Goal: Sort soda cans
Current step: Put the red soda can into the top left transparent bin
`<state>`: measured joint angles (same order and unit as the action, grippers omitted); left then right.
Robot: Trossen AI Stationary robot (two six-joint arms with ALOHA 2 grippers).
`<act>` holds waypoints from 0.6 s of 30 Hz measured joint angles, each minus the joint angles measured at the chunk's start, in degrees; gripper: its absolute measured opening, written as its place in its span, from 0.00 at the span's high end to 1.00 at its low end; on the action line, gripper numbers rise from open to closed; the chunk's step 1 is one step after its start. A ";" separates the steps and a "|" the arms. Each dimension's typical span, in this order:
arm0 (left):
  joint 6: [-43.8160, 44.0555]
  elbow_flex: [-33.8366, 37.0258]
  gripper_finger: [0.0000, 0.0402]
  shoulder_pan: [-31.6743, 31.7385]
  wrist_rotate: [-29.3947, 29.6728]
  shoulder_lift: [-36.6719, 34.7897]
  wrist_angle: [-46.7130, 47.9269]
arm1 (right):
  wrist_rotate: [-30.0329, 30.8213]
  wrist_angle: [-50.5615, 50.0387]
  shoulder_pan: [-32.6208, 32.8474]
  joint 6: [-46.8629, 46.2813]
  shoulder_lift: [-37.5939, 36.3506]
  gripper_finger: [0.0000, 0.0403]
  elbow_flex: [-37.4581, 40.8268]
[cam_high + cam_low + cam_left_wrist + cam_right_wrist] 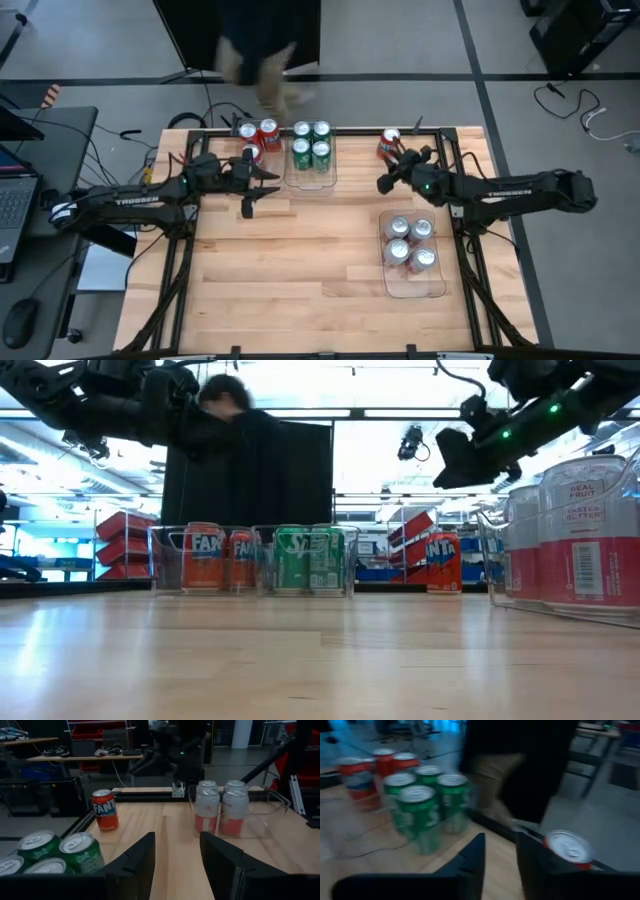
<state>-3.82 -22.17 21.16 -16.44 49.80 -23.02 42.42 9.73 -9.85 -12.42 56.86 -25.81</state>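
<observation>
your right gripper (384, 184) hangs open and empty, close to the one red can (389, 145) left standing alone at the far right edge of the table (300, 280). it probably belongs with the three red cans (258, 138) in the far left tray. the green cans (311, 143) fill the middle tray and the silver cans (410, 242) sit in the right tray. your left gripper (250, 203) waits open and empty beside the red group.

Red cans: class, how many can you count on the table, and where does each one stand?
4. Three red cans cluster in the far-left tray; one red can stands alone at the far edge, beside the right gripper.
</observation>
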 joint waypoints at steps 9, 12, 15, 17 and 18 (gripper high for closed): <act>-0.15 1.30 0.61 -0.24 0.32 0.00 -2.05 | -6.52 -0.43 -10.98 0.07 1.62 0.41 0.01; -0.17 1.30 0.61 -0.23 0.35 0.00 -2.07 | -7.31 -0.60 -14.13 -0.16 2.39 0.30 0.01; -0.17 1.30 0.61 -0.23 0.41 0.00 -2.04 | -11.24 -0.41 -17.15 -1.33 3.26 0.23 -0.14; -0.17 1.30 0.61 -0.23 0.47 0.00 -2.04 | -13.12 -0.25 -18.89 -1.34 4.45 0.20 -0.40; -0.19 1.30 0.61 -0.23 0.48 0.00 -1.99 | -13.42 0.01 -19.69 -1.05 5.15 0.19 -0.40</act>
<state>-4.01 -20.86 20.93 -15.97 49.80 -25.02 29.00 9.74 -29.54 -13.46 62.01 -26.22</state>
